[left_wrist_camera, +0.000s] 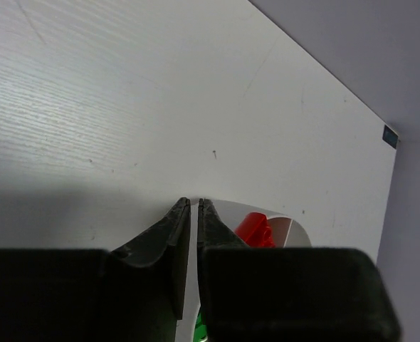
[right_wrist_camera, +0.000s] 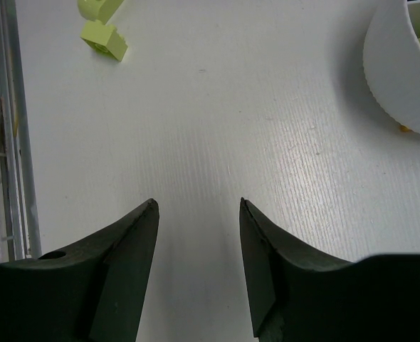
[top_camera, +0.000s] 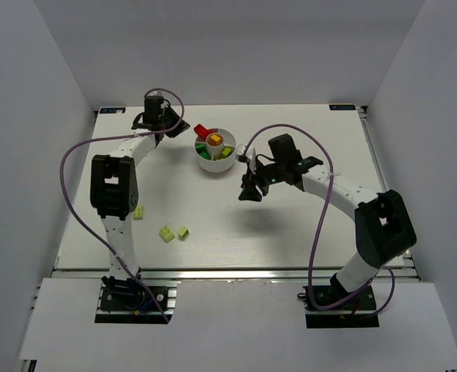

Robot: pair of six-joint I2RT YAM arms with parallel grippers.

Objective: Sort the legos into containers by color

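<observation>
A: Loose legos?
B: Lime pair [top_camera: 166, 232] on the table [top_camera: 290, 232], well apart from the dish [top_camera: 213, 164], on its near-left side. Third lime brick [top_camera: 138, 212] lies further left of the dish.
A: Right gripper [right_wrist_camera: 197, 205]?
B: Near the dish's near-right side, jaws apart, nothing between them, over the table.
A: Dish contents?
B: Yellow brick [top_camera: 215, 140] in the centre cup, lime brick [top_camera: 227, 152] in a right wedge, green brick [top_camera: 204, 154] in a near-left wedge.
A: Left gripper [left_wrist_camera: 193, 202]?
B: At the dish's far-left rim, jaws all but together, thin slit, nothing in it. Red brick [left_wrist_camera: 253, 229] sits at that rim just beside the fingers; whether it touches them, can't tell.
</observation>
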